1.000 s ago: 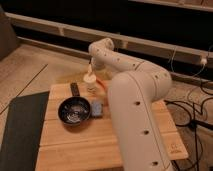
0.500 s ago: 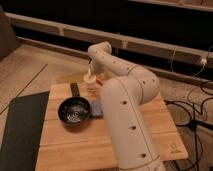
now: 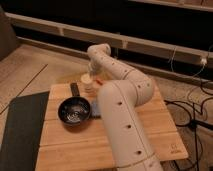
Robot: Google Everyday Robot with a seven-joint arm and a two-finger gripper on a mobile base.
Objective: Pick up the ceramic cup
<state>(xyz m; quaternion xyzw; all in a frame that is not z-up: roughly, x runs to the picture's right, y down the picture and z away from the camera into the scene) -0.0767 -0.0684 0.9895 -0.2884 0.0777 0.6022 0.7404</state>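
Warm, fairly dim indoor light falls from above onto the wooden table (image 3: 145, 132), while the wall band behind it sinks into near-black — only its pale ledges catch a glow. The robot arm (image 3: 122, 107) is the brightest surface, softly lit with no hard glare, and the black bowl (image 3: 74, 110) beside it shows faint glints inside. Everything is soft and slightly blurred — the gripper (image 3: 90, 74), down at the table's far edge over the ceramic cup (image 3: 87, 82), melts into the cup's pale shape.
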